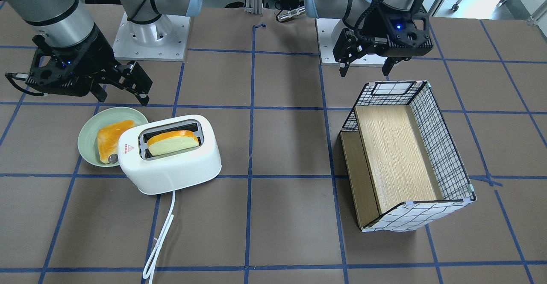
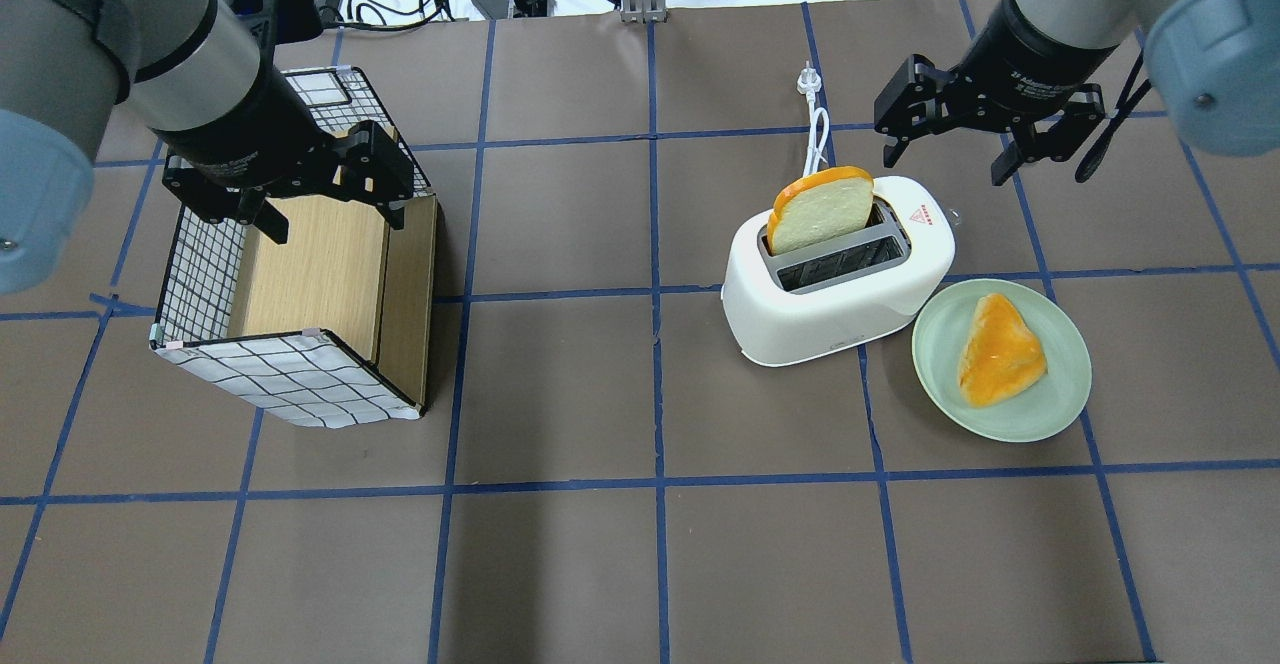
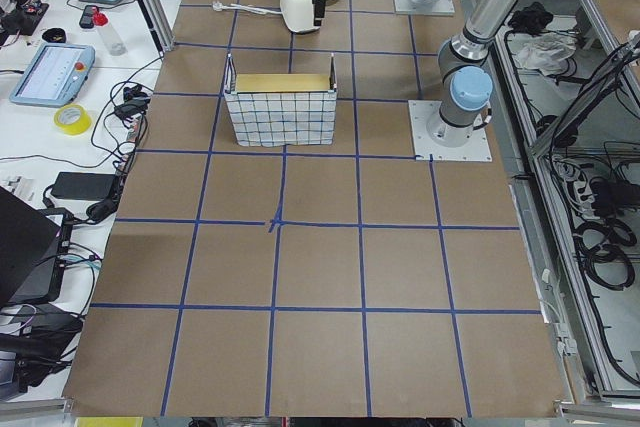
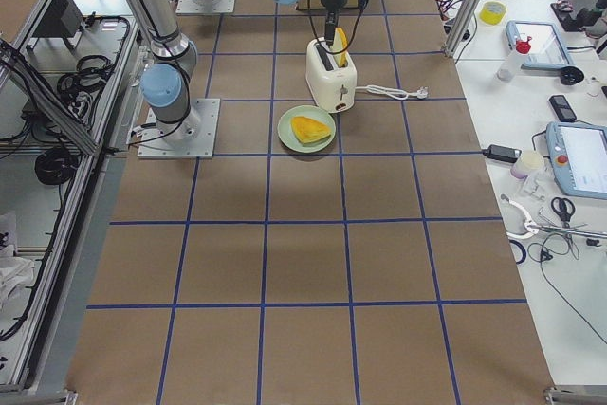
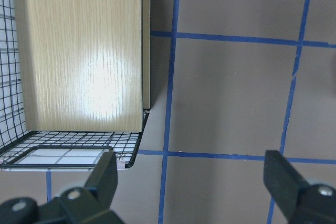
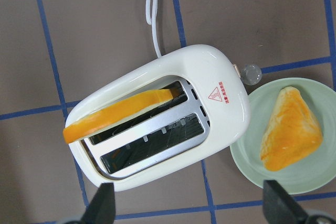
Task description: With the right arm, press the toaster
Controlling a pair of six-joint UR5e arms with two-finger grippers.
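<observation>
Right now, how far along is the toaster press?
Done: a bread slice sits in one slot of the toaster. In hand: the right hand hovers open above the toaster, touching nothing. Left: the press itself; the slice stands high, so nothing looks pushed down yet. The left hand hangs open over the basket.

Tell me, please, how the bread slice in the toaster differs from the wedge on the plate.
The slice stands on edge in a slot of the toaster, poking above its top; the wedge lies flat on the plate. The slice has a pale face with an orange crust; the wedge looks orange-yellow all over. The slice is round-topped, the wedge triangular. Both are bread with orange colouring.
</observation>
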